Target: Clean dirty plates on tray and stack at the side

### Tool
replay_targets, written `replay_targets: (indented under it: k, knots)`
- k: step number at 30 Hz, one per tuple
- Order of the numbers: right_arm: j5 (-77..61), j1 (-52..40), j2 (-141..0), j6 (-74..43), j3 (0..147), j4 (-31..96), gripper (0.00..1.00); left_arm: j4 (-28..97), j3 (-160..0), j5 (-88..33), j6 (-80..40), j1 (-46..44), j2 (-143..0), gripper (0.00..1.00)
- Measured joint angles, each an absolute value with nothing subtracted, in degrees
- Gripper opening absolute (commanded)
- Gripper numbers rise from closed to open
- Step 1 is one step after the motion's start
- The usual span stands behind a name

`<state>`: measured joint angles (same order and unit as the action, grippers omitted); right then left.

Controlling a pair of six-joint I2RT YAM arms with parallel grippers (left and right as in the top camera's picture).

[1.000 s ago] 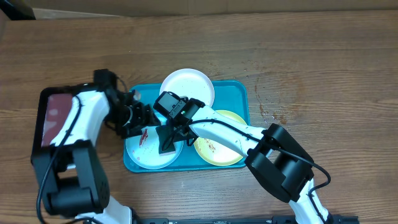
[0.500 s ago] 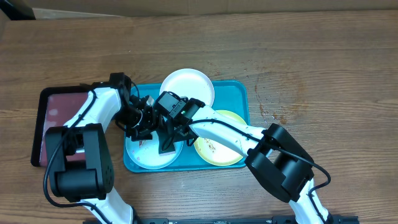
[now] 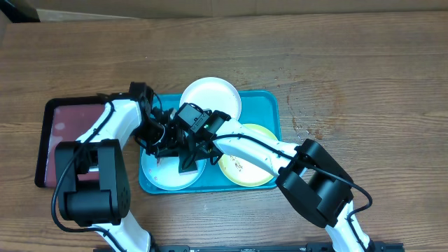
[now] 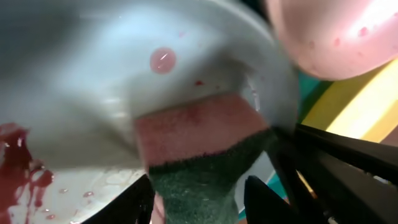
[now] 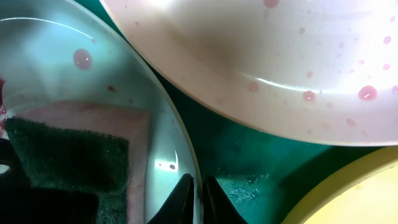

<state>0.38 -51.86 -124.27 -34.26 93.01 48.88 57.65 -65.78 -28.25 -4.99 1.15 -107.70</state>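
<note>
The teal tray (image 3: 270,105) holds three plates. The white plate (image 3: 210,98) lies at its back, the yellow-green plate (image 3: 248,164) at the right, and the light blue plate (image 3: 164,175) at the front left. My left gripper (image 3: 162,143) is closing on a pink and green sponge (image 4: 196,155), which rests on the light blue plate (image 4: 87,87) beside a red smear (image 4: 18,171). My right gripper (image 5: 199,193) is shut on the rim of the light blue plate (image 5: 62,56). The white plate (image 5: 280,62) carries pink droplets.
A black-rimmed maroon tray (image 3: 63,136) lies on the wooden table left of the teal tray. The two arms cross closely over the teal tray's left half. The teal tray floor (image 5: 249,168) shows between the plates.
My left arm has lowered a little over the light blue plate, its gripper closing on the sponge. The right arm has held still on the plate's rim.
</note>
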Motion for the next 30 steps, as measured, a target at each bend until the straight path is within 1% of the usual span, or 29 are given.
replay_targets:
  k: [3,4,6,7,9,11,19,24,30]
  knots:
    - [0.38,-51.86,-124.27,-34.28,92.99,48.9,0.09,56.75,-63.79,-27.86,-6.0,1.15,-107.7,0.49]
    - [0.38,-51.86,-124.27,-34.28,93.01,48.88,0.09,56.25,-63.29,-27.88,-6.02,1.15,-107.7,0.46]
    - [0.4,-51.86,-124.27,-34.28,93.01,48.88,0.09,56.01,-62.96,-27.88,-6.15,1.15,-107.7,0.3]
    - [0.38,-51.86,-124.27,-34.26,93.01,48.88,0.09,55.77,-62.96,-27.83,-6.22,1.15,-107.7,0.19]
    - [0.4,-51.86,-124.27,-34.28,93.01,48.9,0.09,55.22,-62.85,-26.94,-6.79,1.13,-107.7,0.06]
    - [0.25,-51.86,-124.27,-34.28,93.01,48.86,0.09,54.92,-62.76,-24.73,-7.79,1.08,-107.7,0.04]
    - [-0.16,-51.9,-124.27,-34.15,92.99,48.95,0.09,55.51,-63.05,-15.86,-13.58,0.34,-107.13,0.04]
    - [-0.73,-52.18,-124.27,-33.54,93.01,48.97,0.08,57.95,-64.38,-1.87,-22.04,-0.03,-106.43,0.04]
    - [-1.06,-52.23,-124.27,-33.17,93.01,49.1,0.07,59.9,-65.21,12.05,-26.98,0.08,-106.54,0.04]
